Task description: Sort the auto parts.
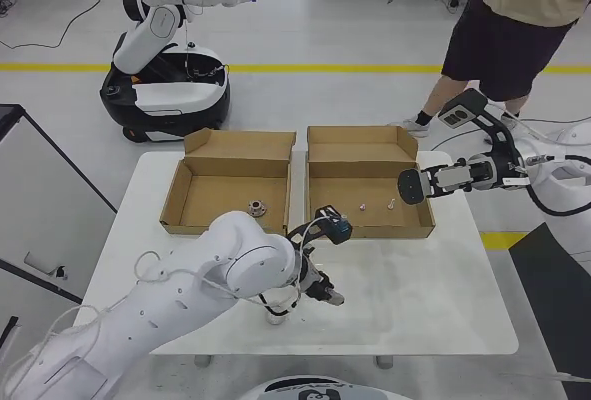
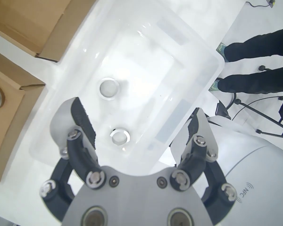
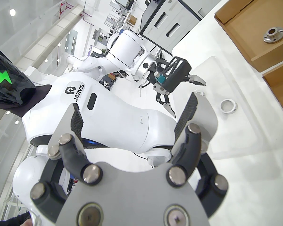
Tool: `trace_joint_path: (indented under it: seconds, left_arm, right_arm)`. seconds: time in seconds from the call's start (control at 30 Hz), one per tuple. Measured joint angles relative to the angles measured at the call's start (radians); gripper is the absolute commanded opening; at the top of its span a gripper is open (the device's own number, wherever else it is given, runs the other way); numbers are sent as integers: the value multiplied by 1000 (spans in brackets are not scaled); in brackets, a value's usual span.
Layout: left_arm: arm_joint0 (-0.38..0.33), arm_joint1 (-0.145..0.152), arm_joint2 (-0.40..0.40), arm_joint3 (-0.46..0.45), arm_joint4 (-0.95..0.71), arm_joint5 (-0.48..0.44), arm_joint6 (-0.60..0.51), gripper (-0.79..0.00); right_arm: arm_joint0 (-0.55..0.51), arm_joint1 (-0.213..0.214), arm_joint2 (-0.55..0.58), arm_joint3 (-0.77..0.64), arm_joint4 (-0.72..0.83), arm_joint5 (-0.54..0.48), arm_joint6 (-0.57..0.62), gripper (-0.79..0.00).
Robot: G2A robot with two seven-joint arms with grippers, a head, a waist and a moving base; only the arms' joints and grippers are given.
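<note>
Two metal rings lie loose on the floor of the clear tray (image 2: 179,31), directly beneath the left gripper (image 2: 135,105), which hangs above them with its jaws spread wide and nothing held. The nearer ring (image 2: 119,136) sits off-centre in the span, just beside one pad (image 2: 83,118) and well apart from the other. Judged risk: a straight descent would land that pad on the ring's rim, tipping or skating it instead of bracketing it. The opposite finger stands at or just outside the tray's side wall, so a drop without re-centring could catch the wall and drag or tilt the light tray on the bench (image 1: 425,300). Both rings look low and smooth, and are likely to squirt out of a pinch that closes unevenly. The farther ring (image 2: 109,92) lies just ahead of the fingertips, near enough for a displaced first ring to strike it. Beyond the tray stand two open cardboard boxes: the hub box (image 1: 215,195), holding a flanged hub (image 1: 257,208), and the fastener box (image 1: 345,190), holding small fasteners (image 1: 363,210). A carry must clear the tray wall and raised flaps. Which box takes rings cannot be told, so misplacement is possible. Farthest off, the right gripper (image 3: 134,101) is held in the air beside the fastener box, jaws apart and empty. A shared approach to the boxes could bring the arms together.
</note>
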Motion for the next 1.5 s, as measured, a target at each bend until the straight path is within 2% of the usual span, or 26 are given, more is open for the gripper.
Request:
trace_joint_path:
  seconds: [0.27,0.57,0.87,0.93,1.1,1.5]
  left_arm:
    - [-36,-26,89,78,84,4,30,0]
    - [-61,-55,172,149,188,-7,51,-252]
    - [-80,-72,233,166,326,-87,30,-296]
    - [-81,-74,241,163,357,-110,22,-400]
    - [-83,-79,256,166,408,-159,-10,-397]
    - [-81,-118,281,250,446,-164,-7,-397]
  right_arm:
    - [0,0,0,0,0,0,0,0]
    - [0,0,0,0,0,0,0,0]
    - [0,0,0,0,0,0,0,0]
    - [0,0,0,0,0,0,0,0]
    - [0,0,0,0,0,0,0,0]
    - [0,0,0,0,0,0,0,0]
